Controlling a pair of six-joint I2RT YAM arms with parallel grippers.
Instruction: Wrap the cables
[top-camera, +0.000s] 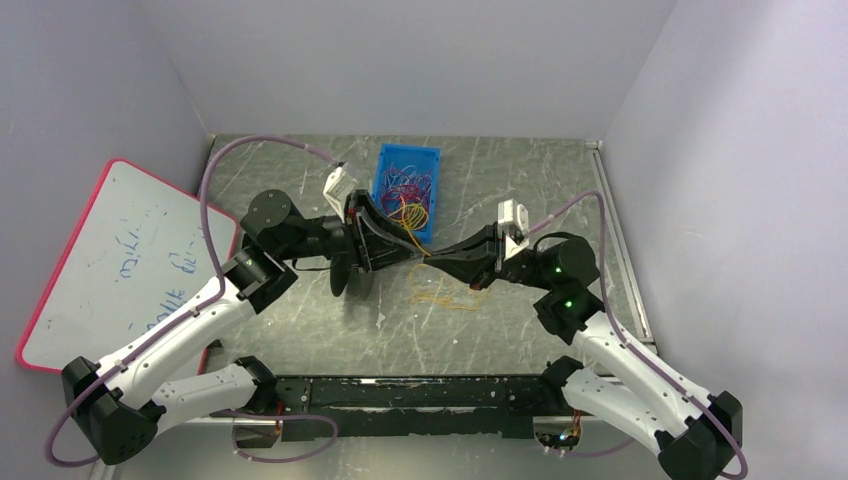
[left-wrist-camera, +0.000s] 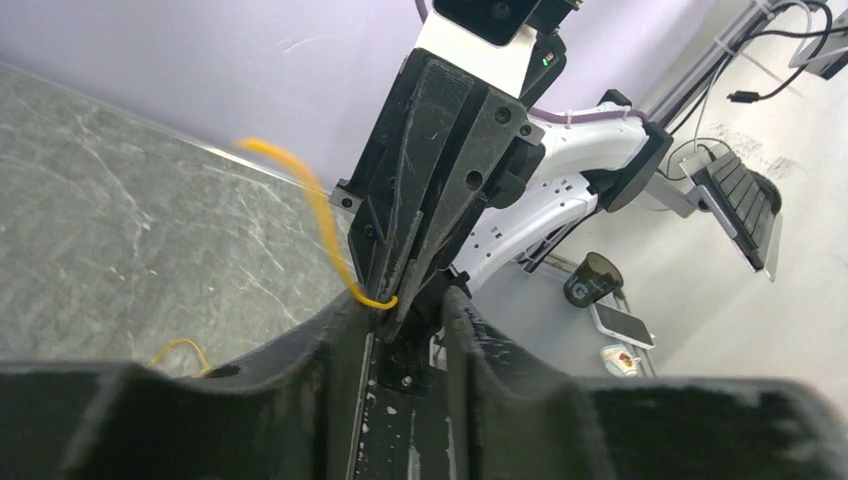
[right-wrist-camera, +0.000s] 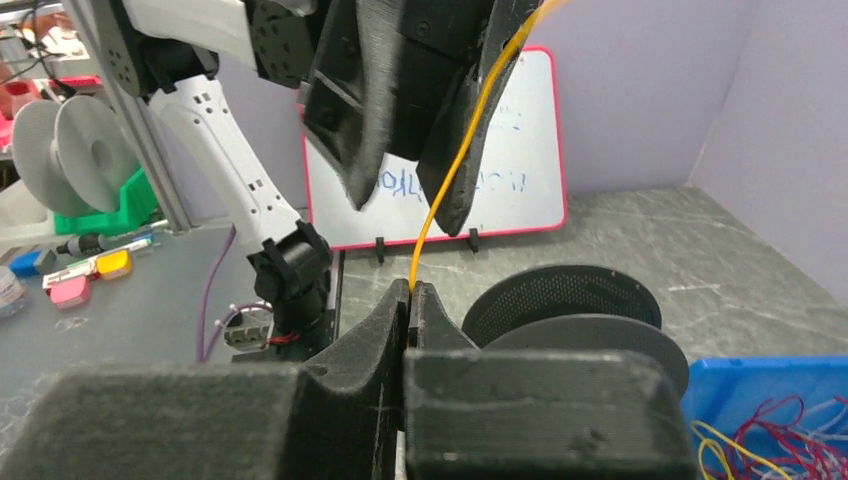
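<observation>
Right wrist: R pincer (right-wrist-camera: 410, 292) pinches thin yellow cable (right-wrist-camera: 440, 190).

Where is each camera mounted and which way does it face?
Top external: above and behind the bases, looking down at the table; both arms show, left claw and right claw tip to tip.
Left wrist: on the left arm, facing the right claw head-on; own fingers frame the bottom.
Right wrist: on the right arm, facing the left claw and whiteboard; own fingers pinch the yellow cable.
Shared: both wrist views show that cable.
</observation>
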